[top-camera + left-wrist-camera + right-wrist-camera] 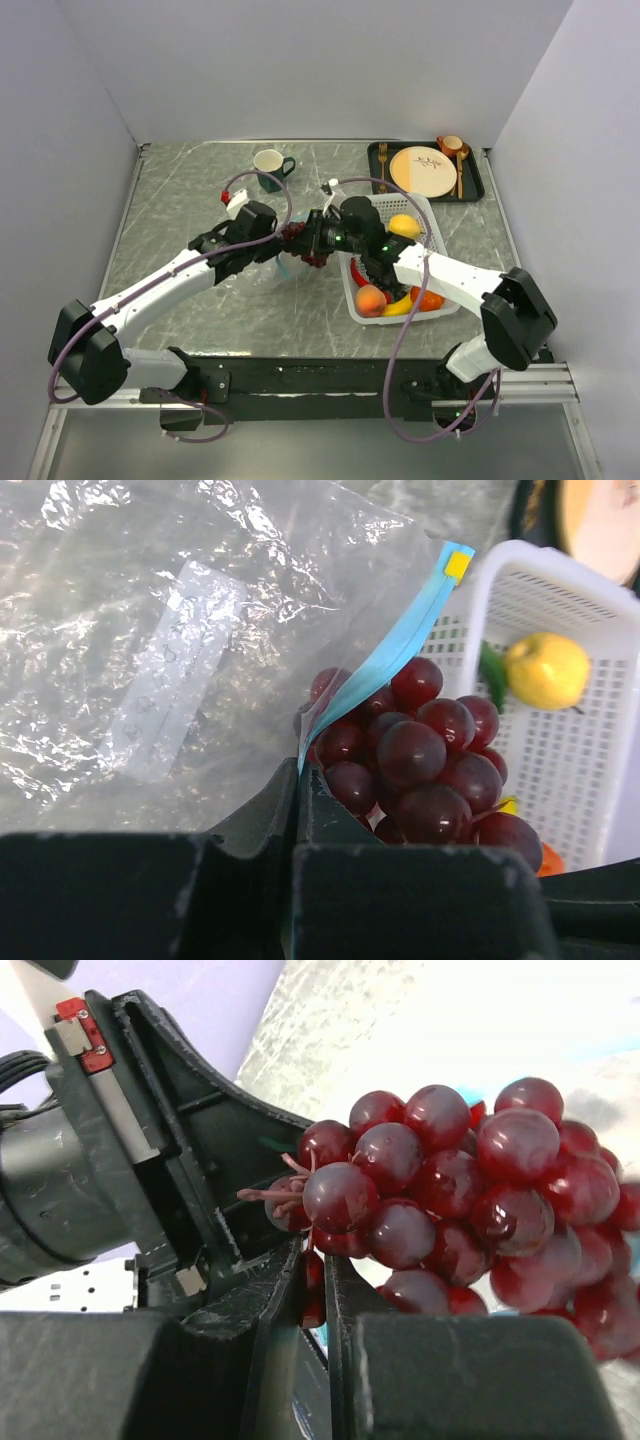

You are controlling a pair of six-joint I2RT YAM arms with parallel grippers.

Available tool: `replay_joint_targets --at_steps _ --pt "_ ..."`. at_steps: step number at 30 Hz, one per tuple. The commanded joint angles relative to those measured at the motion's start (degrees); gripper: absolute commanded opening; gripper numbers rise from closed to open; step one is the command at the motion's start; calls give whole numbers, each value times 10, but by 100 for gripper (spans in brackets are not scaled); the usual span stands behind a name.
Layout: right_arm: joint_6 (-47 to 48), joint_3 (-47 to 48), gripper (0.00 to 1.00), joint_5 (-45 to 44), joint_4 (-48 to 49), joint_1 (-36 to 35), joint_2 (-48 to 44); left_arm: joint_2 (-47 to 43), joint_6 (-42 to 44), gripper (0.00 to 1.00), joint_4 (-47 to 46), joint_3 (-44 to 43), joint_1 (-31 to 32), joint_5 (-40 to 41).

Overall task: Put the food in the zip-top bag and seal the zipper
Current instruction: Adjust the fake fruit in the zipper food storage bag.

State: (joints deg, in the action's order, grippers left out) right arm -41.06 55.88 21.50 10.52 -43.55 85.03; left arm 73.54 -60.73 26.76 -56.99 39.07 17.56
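Teal zipper point(390, 650) strip is the thing to watch. The left gripper point(300, 810) is closed tight on its lower end, holding one lip of the zip-top bag point(150, 630) approx mid-table point(190, 180), just left of the white basket point(352, 300). The right gripper point(315, 1290) has its jaws nearly together, pinching the stem end of the grape bunch point(470, 1200) w/ a grape btwn the fingers. The rest of the bunch hangs free past the tips. The bunch is right at the bag mouth, touching or all but touching the strip, which crosses in front of it in the left wrist view. Can't tell if any grapes are inside the film yet.

Risks, as I read it:
- Only one lip is held, so the other prob. lies slack. The bunch could shove the mouth shut or ride over the outside of the bag instead of going in.
- Grip is on one end only, so the bunch could swing, or slip out of the pinch if it snags on the strip.
- A push on the thin film could tug the strip out of the left pinch, or slide the bag toward the left edge.

Lemon point(404, 226), peach point(371, 298) and banana point(400, 306) sit in the basket near the right edge, so the task looks early.
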Motion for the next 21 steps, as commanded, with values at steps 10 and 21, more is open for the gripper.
replay_joint_targets --at_steps 10,21 --pt "36 46 15 -51 -102 -9 50 -93 -66 1 -98 86 2 11" --pt "44 85 17 22 -107 -26 116 -53 -42 1 -105 61 -1 -25"
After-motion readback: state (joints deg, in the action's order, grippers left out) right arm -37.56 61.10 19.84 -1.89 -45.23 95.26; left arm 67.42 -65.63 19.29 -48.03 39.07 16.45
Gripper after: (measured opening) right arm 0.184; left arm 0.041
